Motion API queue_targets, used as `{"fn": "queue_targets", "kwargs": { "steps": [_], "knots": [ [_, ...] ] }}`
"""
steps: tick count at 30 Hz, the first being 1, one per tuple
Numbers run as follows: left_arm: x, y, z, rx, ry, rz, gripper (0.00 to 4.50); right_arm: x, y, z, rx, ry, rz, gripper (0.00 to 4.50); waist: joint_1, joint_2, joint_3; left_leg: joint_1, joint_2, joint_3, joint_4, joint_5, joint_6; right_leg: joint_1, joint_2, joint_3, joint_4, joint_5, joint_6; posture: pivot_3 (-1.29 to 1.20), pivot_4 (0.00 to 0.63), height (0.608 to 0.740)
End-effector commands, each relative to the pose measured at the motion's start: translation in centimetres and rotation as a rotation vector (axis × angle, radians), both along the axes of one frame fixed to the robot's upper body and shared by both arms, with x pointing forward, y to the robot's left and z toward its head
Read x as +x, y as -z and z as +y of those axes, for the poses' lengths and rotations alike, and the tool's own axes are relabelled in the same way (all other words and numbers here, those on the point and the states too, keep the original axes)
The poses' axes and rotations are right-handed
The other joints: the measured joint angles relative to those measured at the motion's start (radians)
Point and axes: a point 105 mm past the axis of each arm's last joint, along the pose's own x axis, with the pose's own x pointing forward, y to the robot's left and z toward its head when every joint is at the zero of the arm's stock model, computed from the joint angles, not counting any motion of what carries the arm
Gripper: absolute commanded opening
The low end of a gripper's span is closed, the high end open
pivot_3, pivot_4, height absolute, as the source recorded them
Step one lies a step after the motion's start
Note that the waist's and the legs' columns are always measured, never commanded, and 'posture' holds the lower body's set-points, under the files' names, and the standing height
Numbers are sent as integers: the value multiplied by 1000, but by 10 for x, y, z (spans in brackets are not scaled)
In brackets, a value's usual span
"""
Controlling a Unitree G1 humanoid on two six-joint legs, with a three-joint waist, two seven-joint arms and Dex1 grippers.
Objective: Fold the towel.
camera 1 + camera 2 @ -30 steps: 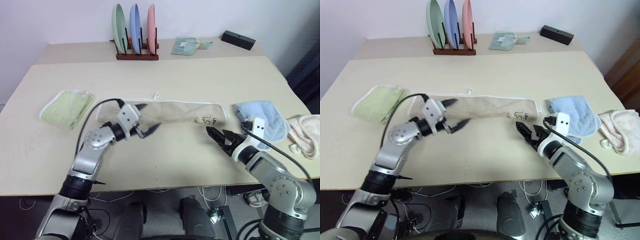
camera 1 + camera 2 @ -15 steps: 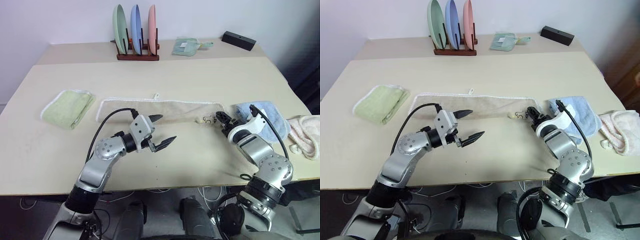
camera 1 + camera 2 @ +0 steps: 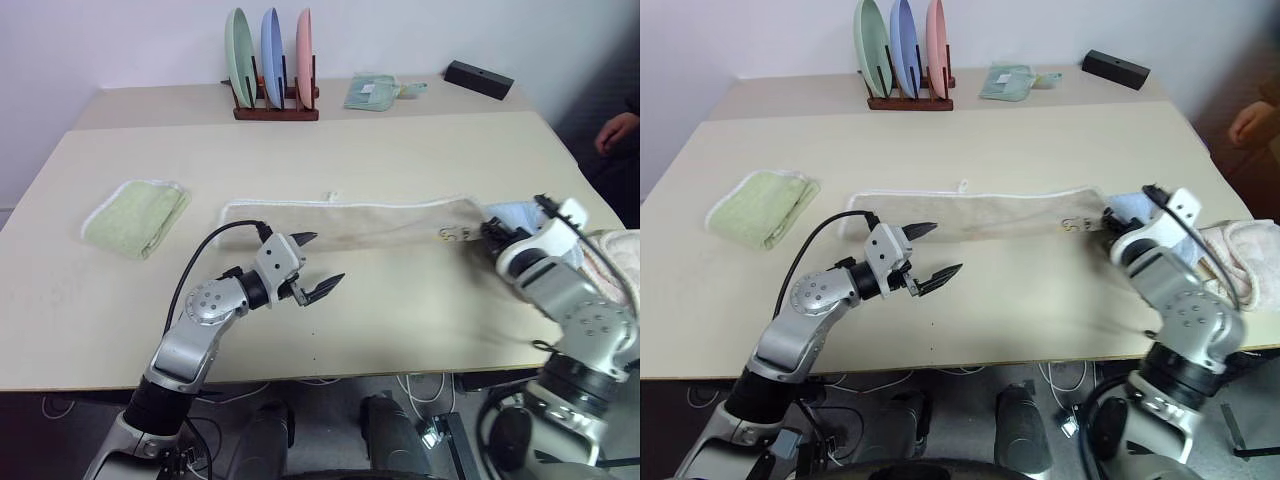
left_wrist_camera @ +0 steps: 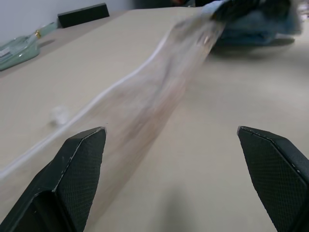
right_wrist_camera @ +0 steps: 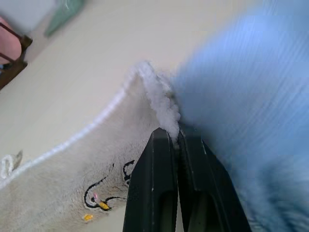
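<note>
The beige towel lies stretched in a long strip across the tabletop. The right claw pinches its right end, beside a blue towel. The left claw hovers wide open near the strip's front edge.

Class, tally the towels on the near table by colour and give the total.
Beige: 1, the towel
Green: 1, folded green towel
Blue: 1, blue towel
Pink-and-white: 1, pink towel
Total: 4

Lab-like test room, bare beige table, plate rack, plain wall
</note>
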Motion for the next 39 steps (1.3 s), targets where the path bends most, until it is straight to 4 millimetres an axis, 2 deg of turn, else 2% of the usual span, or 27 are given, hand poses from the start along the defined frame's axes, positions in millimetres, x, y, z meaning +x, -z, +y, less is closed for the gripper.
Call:
{"fn": "queue_targets", "kwargs": {
  "steps": [1,4,8,11,14,20,24,31,34,38,39],
  "knots": [
    [6,-12,2,-12,-12,-47,4464,-4,-29,14,-157,-124,-74,61,-2,0,0,0,0,0,0,0,0,0,0,0,0,0,0,0,150,740],
    [9,-11,0,-9,-7,-50,4464,-4,-34,44,-330,-295,-75,61,-5,0,0,0,0,0,0,0,0,0,0,0,0,0,0,0,150,740],
    [11,-11,-3,-11,-2,-55,4464,-6,-21,100,-614,-575,-60,61,-1,0,0,0,0,0,0,0,0,0,0,0,-1,0,0,0,150,740],
    [13,-11,-4,-15,-3,-57,4464,0,-8,131,-667,-694,-66,61,0,0,0,0,0,0,1,0,0,0,0,0,-1,0,0,0,150,740],
    [12,-11,-6,-16,-4,-61,4464,11,6,151,-697,-746,-61,61,0,-1,0,0,0,0,1,0,0,0,0,0,-1,0,0,0,150,740],
    [9,-11,-2,-17,-30,-64,4464,16,20,170,-709,-828,-54,61,6,-1,0,-1,0,0,0,0,0,0,0,0,-2,0,0,0,150,740],
    [7,-11,-2,-16,-33,-61,4464,15,20,185,-687,-868,-78,61,1,-1,0,-1,0,0,0,0,0,-1,0,0,-1,0,0,0,150,740],
    [6,-11,-5,-14,-31,-59,4464,20,27,192,-685,-869,-75,61,3,-1,0,-1,0,0,0,0,0,-1,0,0,-1,0,0,0,150,740],
    [7,-11,-3,-11,-38,-58,4464,14,17,193,-658,-893,-125,941,3,-1,0,-1,0,0,0,0,0,-1,0,0,-1,0,0,0,150,740],
    [8,-11,1,-7,-49,-58,4464,-1,-2,185,-677,-925,-224,2803,3,-1,0,-1,0,0,0,0,0,-1,0,0,-1,0,0,0,150,740],
    [8,-11,3,-7,-57,-56,4464,-8,-10,182,-670,-946,-266,2803,6,-1,0,-1,0,0,0,0,0,-1,0,0,-1,0,0,0,150,740]
  ]
}}
